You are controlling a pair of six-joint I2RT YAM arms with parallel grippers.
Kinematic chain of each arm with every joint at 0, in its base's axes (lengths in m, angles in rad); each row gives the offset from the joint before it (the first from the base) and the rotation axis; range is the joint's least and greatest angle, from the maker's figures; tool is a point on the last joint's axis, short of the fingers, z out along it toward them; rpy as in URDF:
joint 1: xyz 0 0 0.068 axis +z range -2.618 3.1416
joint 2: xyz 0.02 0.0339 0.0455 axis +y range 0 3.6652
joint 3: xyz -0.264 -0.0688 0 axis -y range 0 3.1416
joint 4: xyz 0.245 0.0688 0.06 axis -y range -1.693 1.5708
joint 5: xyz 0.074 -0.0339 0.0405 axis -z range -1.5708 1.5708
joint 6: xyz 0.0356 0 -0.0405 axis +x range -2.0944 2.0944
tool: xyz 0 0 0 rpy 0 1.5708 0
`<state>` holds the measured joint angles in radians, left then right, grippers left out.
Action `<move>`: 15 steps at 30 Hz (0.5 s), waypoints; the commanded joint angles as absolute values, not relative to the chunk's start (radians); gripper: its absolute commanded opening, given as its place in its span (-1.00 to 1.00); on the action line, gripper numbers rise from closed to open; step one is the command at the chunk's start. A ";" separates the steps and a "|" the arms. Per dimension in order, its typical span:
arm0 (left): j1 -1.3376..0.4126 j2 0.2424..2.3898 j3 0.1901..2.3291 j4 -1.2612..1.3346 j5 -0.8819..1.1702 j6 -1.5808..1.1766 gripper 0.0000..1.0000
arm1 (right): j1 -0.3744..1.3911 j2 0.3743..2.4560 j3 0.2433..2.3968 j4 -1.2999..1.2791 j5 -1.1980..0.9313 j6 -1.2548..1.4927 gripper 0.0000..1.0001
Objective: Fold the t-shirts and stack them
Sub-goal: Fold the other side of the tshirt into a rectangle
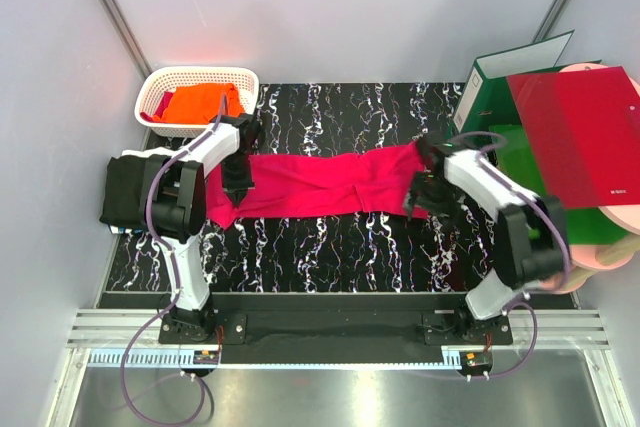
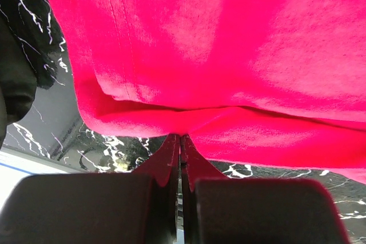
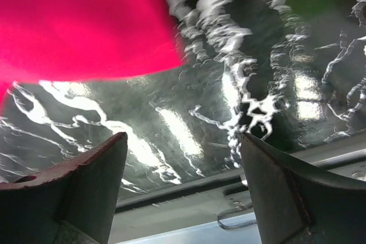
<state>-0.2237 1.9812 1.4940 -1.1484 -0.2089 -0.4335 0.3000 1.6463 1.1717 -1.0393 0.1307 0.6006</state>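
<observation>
The crimson-pink t-shirt (image 1: 320, 183) lies stretched in a long band across the black marbled table (image 1: 330, 247). My left gripper (image 1: 240, 185) is shut on the shirt's left edge; in the left wrist view the fingertips pinch the cloth (image 2: 229, 55) at a fold. My right gripper (image 1: 420, 197) is open and empty just off the shirt's right end; the right wrist view shows the cloth (image 3: 80, 21) at upper left, apart from the fingers (image 3: 97, 164). The orange t-shirt (image 1: 205, 102) sits in the white basket (image 1: 155, 87). The black t-shirt (image 1: 125, 192) lies folded at the table's left edge.
A glossy red folder (image 1: 580, 137) and a green binder (image 1: 500, 72) stand at the right, over a pinkish round object (image 1: 610, 242). The table's near edge meets a black rail (image 1: 330, 322) holding the arm bases.
</observation>
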 commanded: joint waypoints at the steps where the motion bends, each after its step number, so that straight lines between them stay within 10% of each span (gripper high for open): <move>1: -0.219 1.947 1.480 -1.134 -0.221 -0.414 -1.00 | 0.123 1.347 1.062 -0.875 0.003 0.695 0.72; 15: -0.219 1.956 1.466 -1.121 -0.224 -0.365 -1.00 | 0.185 1.492 1.044 -0.761 -0.127 0.594 0.73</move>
<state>-0.2237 1.9812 1.4639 -1.1320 -0.2096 -0.3897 0.1303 1.4391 0.9867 -0.7696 -0.0971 0.6956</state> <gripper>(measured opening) 0.008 0.864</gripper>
